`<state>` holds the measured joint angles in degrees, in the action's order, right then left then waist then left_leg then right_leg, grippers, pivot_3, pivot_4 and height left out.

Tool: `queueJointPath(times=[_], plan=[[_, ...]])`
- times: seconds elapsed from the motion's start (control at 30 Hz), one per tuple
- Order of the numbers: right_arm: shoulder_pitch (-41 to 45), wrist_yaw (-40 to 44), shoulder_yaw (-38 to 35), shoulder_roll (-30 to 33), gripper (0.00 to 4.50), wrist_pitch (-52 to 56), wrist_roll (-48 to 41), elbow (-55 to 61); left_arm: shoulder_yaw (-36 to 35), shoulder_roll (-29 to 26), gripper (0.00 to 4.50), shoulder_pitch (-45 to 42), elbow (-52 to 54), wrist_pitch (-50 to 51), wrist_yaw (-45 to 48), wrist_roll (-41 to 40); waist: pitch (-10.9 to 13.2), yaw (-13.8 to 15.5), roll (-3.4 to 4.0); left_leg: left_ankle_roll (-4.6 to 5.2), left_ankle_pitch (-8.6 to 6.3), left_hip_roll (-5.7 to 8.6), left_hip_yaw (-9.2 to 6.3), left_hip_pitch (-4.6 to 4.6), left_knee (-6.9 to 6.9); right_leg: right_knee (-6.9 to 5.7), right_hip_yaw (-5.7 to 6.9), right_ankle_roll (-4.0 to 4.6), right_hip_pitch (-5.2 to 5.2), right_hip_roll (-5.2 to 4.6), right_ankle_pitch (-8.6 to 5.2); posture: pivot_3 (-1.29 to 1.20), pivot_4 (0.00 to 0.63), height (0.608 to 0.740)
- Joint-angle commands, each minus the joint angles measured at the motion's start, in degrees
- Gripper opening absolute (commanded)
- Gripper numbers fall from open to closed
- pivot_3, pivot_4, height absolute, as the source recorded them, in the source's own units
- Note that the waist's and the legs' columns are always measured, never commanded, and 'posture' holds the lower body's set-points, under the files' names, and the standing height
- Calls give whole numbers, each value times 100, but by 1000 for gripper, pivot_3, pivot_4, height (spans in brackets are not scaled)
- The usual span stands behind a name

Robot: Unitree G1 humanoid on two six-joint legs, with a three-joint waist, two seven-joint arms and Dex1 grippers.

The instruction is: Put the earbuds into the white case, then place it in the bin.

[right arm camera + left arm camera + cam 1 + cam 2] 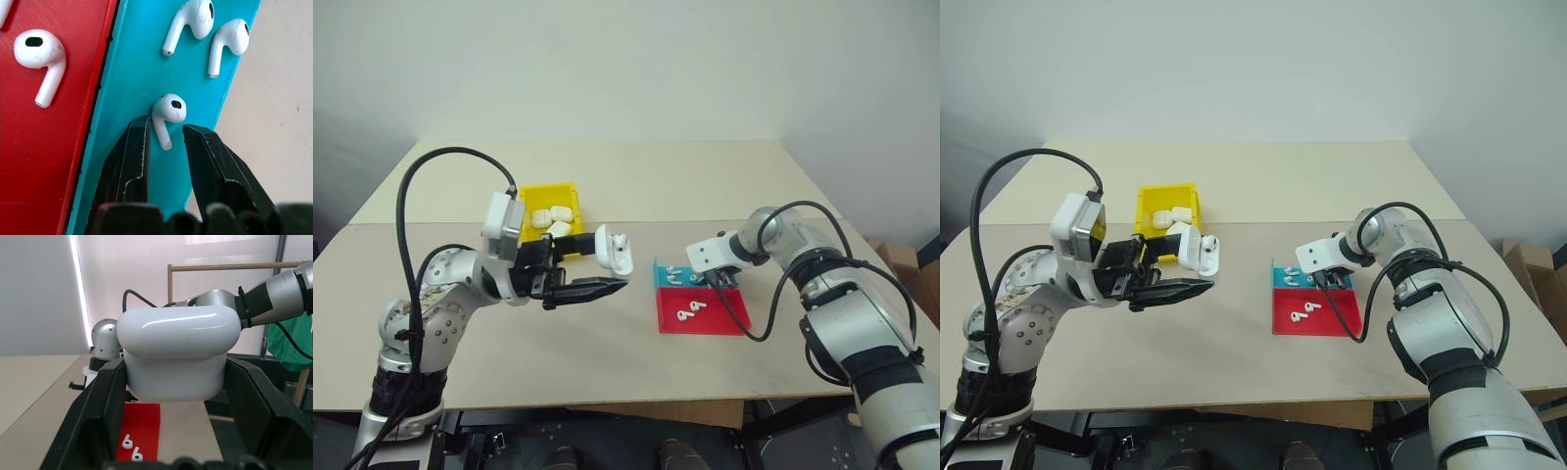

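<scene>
A: Nearest the lens: right gripper, black fingers parted, straddling the stem of one earbud on the blue tray. Not pinched; gaps visible on both sides of the stem.

B: Others on the blue tray?

A: Two more earbuds beyond that one. Just beside the blue tray, touching edge to edge: red tray, holding a pair.

B: And left of the blue tray?

A: Left gripper, raised off the table, clamped on the white case. Lid hinged open, one earbud seated inside. Farther left and back from the blue tray: yellow bin, several closed cases lying inside.
</scene>
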<state>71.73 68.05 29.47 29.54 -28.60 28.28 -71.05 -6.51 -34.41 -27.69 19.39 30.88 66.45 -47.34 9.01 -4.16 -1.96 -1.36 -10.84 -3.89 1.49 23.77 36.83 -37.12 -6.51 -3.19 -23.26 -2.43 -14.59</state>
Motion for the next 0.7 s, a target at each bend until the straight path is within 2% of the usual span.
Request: queueJointPath(times=[0.03,0.7], plan=[[84,-22,-36,-42,1501,-110,28,-46,-107,-59,2757,3,217,-91,-15,-120,0,-3,0,0,0,0,0,0,0,0,0,0,0,0,0,0,150,740],[119,-50,-73,-70,1501,-200,20,-49,-137,-118,2757,35,270,-72,-22,-152,0,2,0,0,0,0,0,0,-1,0,0,0,0,0,0,0,150,740]])
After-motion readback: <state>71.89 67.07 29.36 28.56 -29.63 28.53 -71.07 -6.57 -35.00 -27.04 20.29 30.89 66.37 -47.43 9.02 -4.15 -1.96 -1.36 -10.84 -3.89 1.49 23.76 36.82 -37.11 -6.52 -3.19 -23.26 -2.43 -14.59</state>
